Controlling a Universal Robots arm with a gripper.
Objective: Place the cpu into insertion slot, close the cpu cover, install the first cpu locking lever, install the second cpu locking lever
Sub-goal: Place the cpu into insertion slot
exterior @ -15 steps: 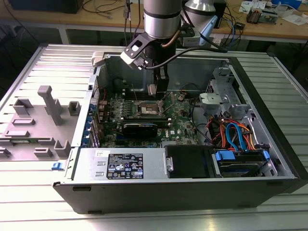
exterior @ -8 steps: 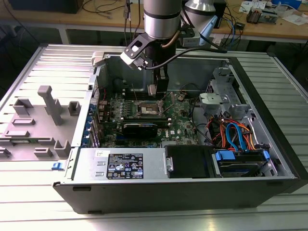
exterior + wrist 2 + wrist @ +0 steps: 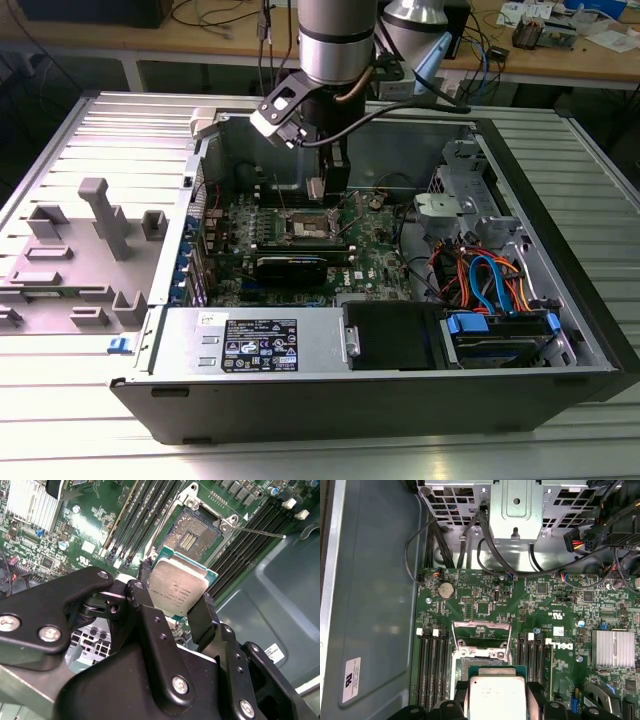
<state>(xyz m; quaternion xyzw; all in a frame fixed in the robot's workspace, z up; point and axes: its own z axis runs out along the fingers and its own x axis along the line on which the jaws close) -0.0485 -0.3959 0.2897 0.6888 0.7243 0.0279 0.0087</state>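
1. Gripper (image 3: pixel 175 592) pinches the cpu (image 3: pixel 180 580) by two edges, held off the board (image 3: pixel 90 540).
2. Nearby, the insertion slot (image 3: pixel 192 532) sits bare: placement not done.
3. Beyond, the cpu cover (image 3: pixel 481 631) stands raised and a locking lever (image 3: pixel 260 531) unlatched; cover and levers remain.

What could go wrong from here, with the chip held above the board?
The small flat square silver-topped cpu is gripped only by its edges in the black hand; it could slip or tilt. It looks not yet centred over the dark square insertion slot, so a skewed descent might damage the contacts. The thin silver metal cpu cover stands open beside the slot; the hand could snag it.
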